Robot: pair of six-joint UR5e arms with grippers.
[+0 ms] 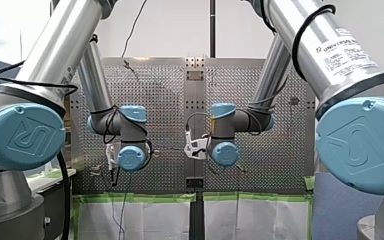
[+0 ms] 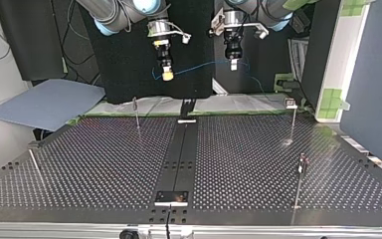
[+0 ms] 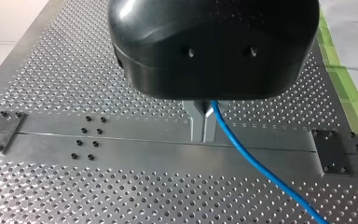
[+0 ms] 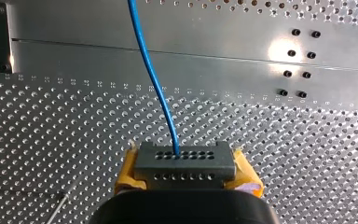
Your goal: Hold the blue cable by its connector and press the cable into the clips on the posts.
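Holding one blue cable [image 3: 242, 149], left fingers [image 3: 198, 123], right fingers [image 4: 244, 175], four posts [image 2: 137, 112]

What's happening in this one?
Both arms hold the blue cable in the air above the perforated table. My right gripper has its jaws shut on the grey connector; my left gripper pinches the cable further along. It is not yet in any clip on the posts.
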